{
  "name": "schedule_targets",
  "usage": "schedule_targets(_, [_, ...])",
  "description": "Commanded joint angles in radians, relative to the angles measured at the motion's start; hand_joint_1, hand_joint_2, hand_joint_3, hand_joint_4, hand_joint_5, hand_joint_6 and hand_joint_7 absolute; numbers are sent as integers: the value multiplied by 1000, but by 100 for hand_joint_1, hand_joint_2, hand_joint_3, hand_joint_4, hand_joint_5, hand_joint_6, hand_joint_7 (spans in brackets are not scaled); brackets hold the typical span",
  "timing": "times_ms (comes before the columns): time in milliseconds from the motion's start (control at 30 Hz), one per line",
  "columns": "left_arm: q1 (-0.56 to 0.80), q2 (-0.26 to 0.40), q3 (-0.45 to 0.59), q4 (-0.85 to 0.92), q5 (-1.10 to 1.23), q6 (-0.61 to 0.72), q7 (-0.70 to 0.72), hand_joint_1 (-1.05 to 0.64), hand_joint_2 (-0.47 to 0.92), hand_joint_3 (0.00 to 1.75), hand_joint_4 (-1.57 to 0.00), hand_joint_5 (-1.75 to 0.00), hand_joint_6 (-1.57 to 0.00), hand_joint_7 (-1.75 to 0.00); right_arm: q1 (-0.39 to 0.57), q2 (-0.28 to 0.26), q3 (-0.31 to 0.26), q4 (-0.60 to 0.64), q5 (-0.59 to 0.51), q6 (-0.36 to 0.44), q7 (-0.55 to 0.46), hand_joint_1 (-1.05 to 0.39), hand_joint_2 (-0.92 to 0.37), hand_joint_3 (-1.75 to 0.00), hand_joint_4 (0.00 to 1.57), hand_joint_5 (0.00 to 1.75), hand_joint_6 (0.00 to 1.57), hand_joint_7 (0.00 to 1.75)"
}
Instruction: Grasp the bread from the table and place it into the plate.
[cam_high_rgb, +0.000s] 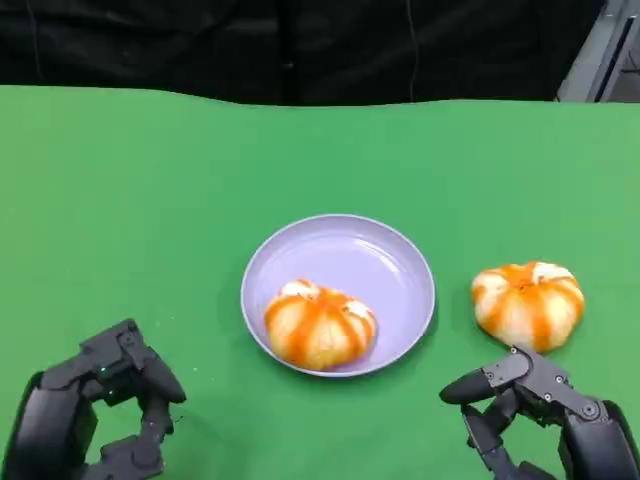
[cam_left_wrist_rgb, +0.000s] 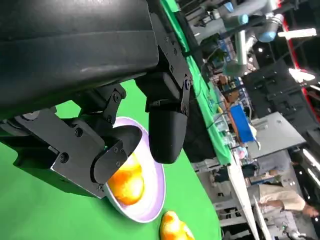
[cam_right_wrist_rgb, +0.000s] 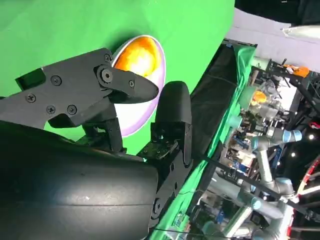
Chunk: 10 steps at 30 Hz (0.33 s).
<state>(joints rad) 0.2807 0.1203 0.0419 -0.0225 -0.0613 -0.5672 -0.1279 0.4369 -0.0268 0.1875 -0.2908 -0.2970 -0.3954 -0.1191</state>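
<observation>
A: How are the fingers? The right hand (cam_high_rgb: 535, 405) looks shut, holding nothing, raised over the near edge of the green table (cam_high_rgb: 120, 200).

B: Agreed, fingers shut and touching nothing; it hovers just near of the loose bread (cam_high_rgb: 528, 304). The left hand (cam_high_rgb: 105, 410) is the same: fingers shut, bare, raised well to the left of everything.

A: And progress, biggest thing first?

B: The lavender plate (cam_high_rgb: 385, 255) sits mid-table, and one bread roll (cam_high_rgb: 320, 325) already lies inside it, toward its near left rim. So that part reads as done.

A: The other bun?

B: On the cloth just right of the plate, apart from its rim. I'd judge it is what is left: the right hand is nearest, and must close around it, lift, and carry it leftward onto the plate.
</observation>
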Motion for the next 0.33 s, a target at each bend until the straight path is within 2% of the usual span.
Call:
schedule_targets(33, [4, 6, 9, -1, -10, -1, -11, 2, 50, 124, -78, -175, -71, -162, 12, -7, -9, 3, 8, -13, -1, -20, -72, -72, 67, 153, 63, 110])
schedule_targets(333, [-2, 18, 12, 11, -7, -25, -31, -2, 46, 127, -79, -175, -72, -160, 19, 1, -1, -12, -1, -5, -3, -21, -74, -68, 68, 154, 63, 110])
